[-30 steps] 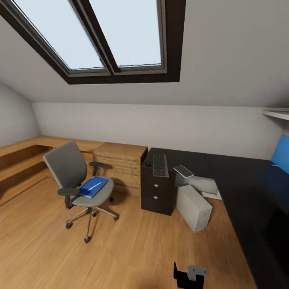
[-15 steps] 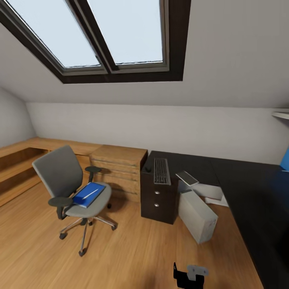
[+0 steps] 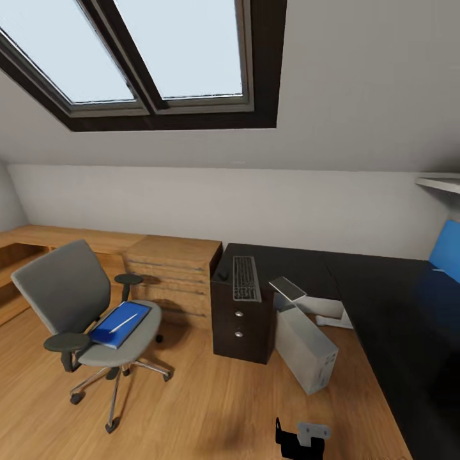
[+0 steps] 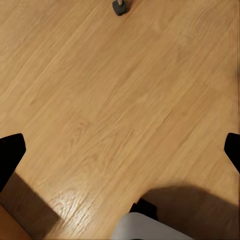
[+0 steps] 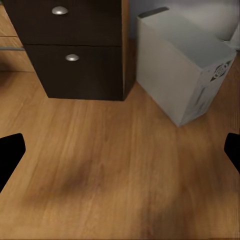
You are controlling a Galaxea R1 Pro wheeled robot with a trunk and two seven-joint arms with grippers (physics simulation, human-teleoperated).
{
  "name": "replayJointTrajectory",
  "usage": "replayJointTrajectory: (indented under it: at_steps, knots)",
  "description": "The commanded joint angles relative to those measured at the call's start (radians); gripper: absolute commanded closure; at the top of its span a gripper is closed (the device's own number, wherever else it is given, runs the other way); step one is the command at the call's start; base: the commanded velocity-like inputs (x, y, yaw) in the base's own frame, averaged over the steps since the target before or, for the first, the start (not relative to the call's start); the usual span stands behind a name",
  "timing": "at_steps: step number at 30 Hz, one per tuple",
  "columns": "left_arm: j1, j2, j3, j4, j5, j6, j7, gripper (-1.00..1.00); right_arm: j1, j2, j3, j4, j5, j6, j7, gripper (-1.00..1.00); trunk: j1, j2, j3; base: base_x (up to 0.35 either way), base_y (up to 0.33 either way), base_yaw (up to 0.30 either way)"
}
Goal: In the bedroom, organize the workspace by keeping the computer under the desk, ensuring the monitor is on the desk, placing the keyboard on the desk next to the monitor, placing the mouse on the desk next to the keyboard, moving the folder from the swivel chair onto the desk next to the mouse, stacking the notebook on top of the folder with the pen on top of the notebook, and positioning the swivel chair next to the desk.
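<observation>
The grey swivel chair (image 3: pixel 76 300) stands on the floor at the left. On its seat lies the blue folder (image 3: pixel 118 324), and the white pen (image 3: pixel 122 322) rests on the folder. The black desk (image 3: pixel 383 300) runs from the middle to the right. The keyboard (image 3: pixel 246 278) lies above its drawer unit (image 5: pixel 75 45), with the mouse (image 3: pixel 223 275) just left of it. A thin greyish rectangle that looks like the notebook (image 3: pixel 287 289) sits at the desk's edge. The grey computer (image 3: pixel 305 348) stands askew on the floor beside the drawers. The monitor is out of view. My left gripper (image 4: pixel 120 152) and right gripper (image 5: pixel 120 152) are open over the floor.
A light wooden chest (image 3: pixel 169 271) stands between the chair and the desk, and a low wooden bench (image 3: pixel 38 237) runs along the left wall. A chair caster (image 4: pixel 119 7) shows in the left wrist view. The sloped ceiling holds a skylight. Wooden floor lies before the drawers.
The whole head view has shifted: the chair, chest and desk now sit further left and closer, so the camera moved. None of the things themselves has moved.
</observation>
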Motion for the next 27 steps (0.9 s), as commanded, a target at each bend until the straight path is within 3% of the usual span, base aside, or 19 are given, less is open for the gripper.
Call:
replayJointTrajectory:
  at_steps: [1,13,27]
  knots:
    - [0.0,0.001,-0.009,-0.002,0.006,-0.002,0.007,-1.0,-0.001,0.001,0.009,0.002,-0.009,-0.004,-0.003,-1.0,0.0,-0.001,-0.002,0.008,0.0,-0.182]
    - [0.0,0.001,-0.009,-0.002,0.006,-0.002,0.007,-1.0,-0.001,0.001,0.009,0.002,-0.009,-0.004,-0.003,-1.0,0.0,-0.001,-0.002,0.011,0.008,-0.103]
    - [0.0,0.002,-0.009,-0.002,0.006,-0.002,0.007,-1.0,-0.001,0.001,0.009,0.002,-0.009,-0.004,-0.003,-1.0,0.0,-0.001,-0.002,0.235,0.189,-0.262]
